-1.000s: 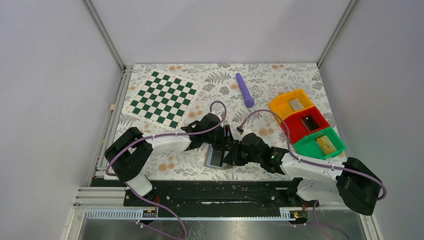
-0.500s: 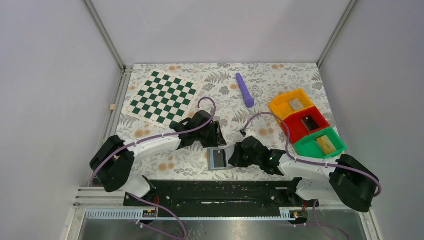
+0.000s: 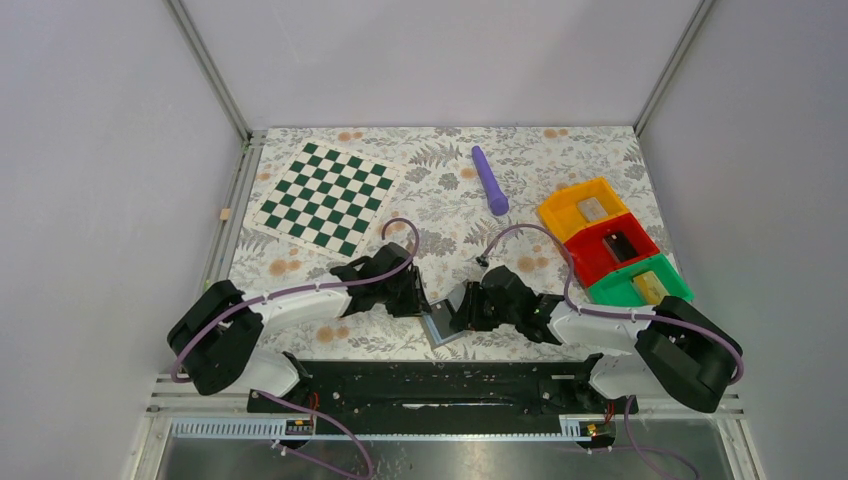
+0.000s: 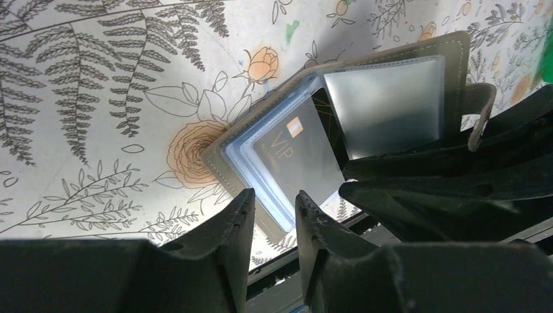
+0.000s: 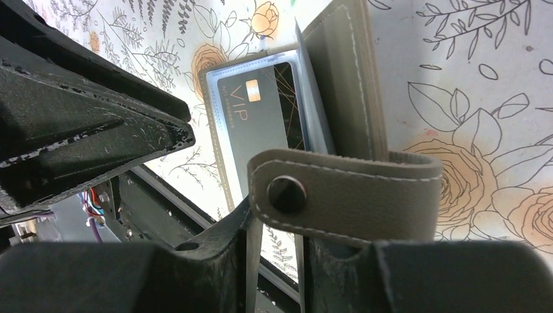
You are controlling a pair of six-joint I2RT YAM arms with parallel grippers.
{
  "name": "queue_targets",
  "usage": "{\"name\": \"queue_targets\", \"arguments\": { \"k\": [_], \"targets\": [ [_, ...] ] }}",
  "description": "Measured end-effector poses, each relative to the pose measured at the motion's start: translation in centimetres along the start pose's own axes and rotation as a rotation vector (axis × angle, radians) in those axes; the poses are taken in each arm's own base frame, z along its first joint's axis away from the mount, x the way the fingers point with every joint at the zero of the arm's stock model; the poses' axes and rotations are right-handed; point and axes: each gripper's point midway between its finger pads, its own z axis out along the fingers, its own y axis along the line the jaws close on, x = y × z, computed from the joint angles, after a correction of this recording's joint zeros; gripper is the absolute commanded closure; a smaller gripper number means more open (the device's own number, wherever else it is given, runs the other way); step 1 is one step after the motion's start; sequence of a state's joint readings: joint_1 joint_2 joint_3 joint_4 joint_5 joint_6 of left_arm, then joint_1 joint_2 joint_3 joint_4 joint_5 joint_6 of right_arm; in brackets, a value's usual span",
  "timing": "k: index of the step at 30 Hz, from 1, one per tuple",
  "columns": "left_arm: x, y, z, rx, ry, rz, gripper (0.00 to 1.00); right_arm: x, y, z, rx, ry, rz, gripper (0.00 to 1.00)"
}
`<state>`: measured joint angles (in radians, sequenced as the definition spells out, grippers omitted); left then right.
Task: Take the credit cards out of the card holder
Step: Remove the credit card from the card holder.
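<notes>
The grey card holder (image 3: 438, 323) lies open near the table's front edge, between both grippers. In the left wrist view its left leaf (image 4: 218, 156) carries a dark VIP credit card (image 4: 297, 153) in a light blue sleeve; the right leaf has a clear window. My left gripper (image 4: 275, 199) is slightly open and empty, its tips just short of the card leaf; it also shows in the top view (image 3: 415, 300). My right gripper (image 5: 277, 235) is slightly open around the edge of the card holder's (image 5: 345, 78) other leaf, holding it tilted up, under the snap strap (image 5: 345, 195). The card (image 5: 261, 124) shows there too.
A green chessboard mat (image 3: 330, 195) lies at the back left and a purple cylinder (image 3: 490, 180) at the back centre. Yellow (image 3: 570, 205), red (image 3: 592, 255) and green (image 3: 615, 292) bins stand at the right, each holding a small item. The black base rail (image 3: 440, 375) runs just before the card holder.
My left gripper has drawn back toward the front, down to the card holder's left side. My right gripper has opened slightly around the other leaf and holds it tilted up.
</notes>
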<state>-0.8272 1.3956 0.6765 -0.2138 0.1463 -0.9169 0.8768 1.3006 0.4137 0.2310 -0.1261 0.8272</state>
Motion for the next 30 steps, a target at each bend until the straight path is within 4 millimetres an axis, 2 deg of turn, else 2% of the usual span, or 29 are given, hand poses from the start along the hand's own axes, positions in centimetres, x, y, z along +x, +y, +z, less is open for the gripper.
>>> {"name": "queue_targets", "arguments": {
  "k": [4, 9, 17, 22, 26, 30],
  "targets": [
    [-0.1, -0.2, 0.4, 0.019, -0.005, -0.004, 0.74, 0.0, 0.0, -0.2, 0.001, -0.002, 0.000, 0.67],
    [0.3, 0.4, 1.3, 0.005, 0.006, -0.016, 0.76, -0.7, 0.2, -0.7, -0.002, -0.022, -0.013, 0.65],
    [0.6, 1.0, 2.0, -0.015, 0.020, -0.023, 0.77, -1.8, -0.9, -0.7, 0.032, -0.035, -0.019, 0.63],
    [0.5, 0.8, 2.4, -0.006, 0.018, -0.027, 0.79, -2.3, -1.4, -0.1, 0.047, -0.020, -0.027, 0.63],
    [0.5, 0.8, 2.5, -0.003, 0.017, -0.028, 0.79, -2.0, -2.0, 0.9, 0.033, 0.027, -0.003, 0.63],
    [0.5, 0.9, 2.4, -0.009, 0.018, -0.027, 0.80, -2.2, -1.6, 1.3, -0.011, 0.041, 0.011, 0.63]
  ]
}}
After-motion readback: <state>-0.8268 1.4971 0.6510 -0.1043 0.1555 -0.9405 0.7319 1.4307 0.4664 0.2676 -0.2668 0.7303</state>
